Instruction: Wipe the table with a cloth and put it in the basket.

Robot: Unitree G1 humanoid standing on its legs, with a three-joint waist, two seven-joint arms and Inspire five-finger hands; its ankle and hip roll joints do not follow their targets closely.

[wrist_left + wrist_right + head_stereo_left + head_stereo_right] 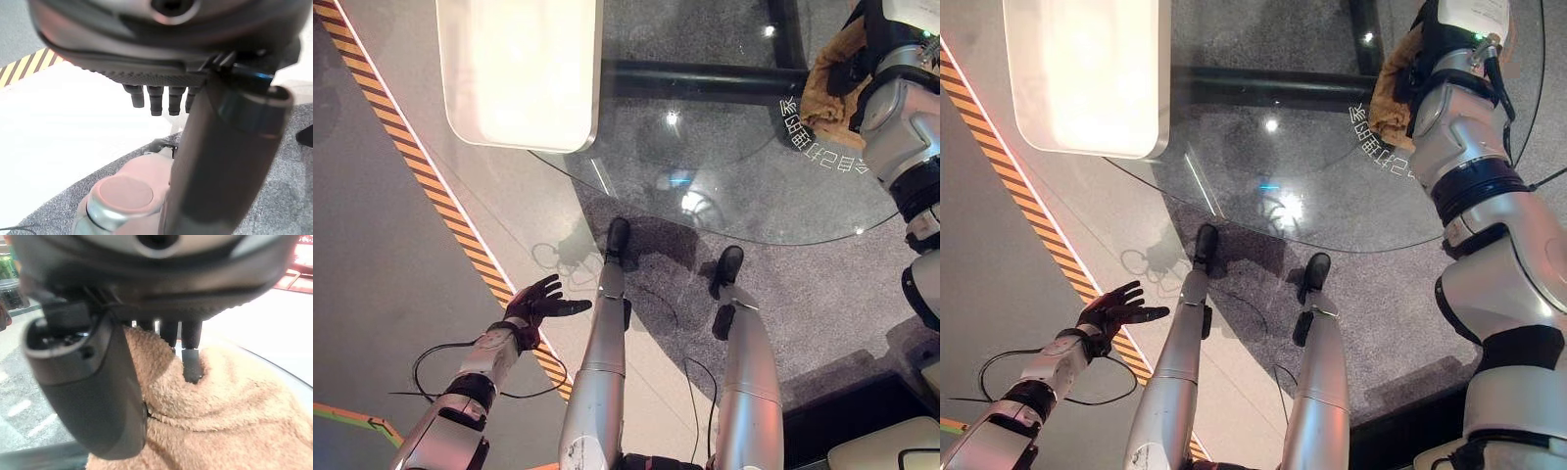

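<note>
Two surfaces fill the head views: a round glass counter (pixel 734 186) on a dark frame, and a white rectangular tray or panel (pixel 519 69) lying over its far left edge. Grey carpet shows through the glass.

Brown fleecy cloth (pixel 1393 93) lies on the glass at the counter's right side, bunched under the right arm. Placed so, it looks about to be grasped rather than mid-wipe.

Right robot hand (pixel 190 360) sits on the cloth. In its wrist view the fingers run down into the pile, one tip sunk in a fold, thumb alongside. Reads as settling on the bunched cloth to grasp it; whether the fingers curl round a fold I cannot tell.

Left robot hand (pixel 540 302) hangs at counter height on the robot's left, well clear of the counter, above the floor near the yellow-and-black striped tape (pixel 411 162). Fingers spread and relaxed, holding nothing. Likely parked out of the way while the right arm works.

Judgement: grasping the cloth, with the basket step to come. No basket identified; the white object could be it, unsure.
</note>
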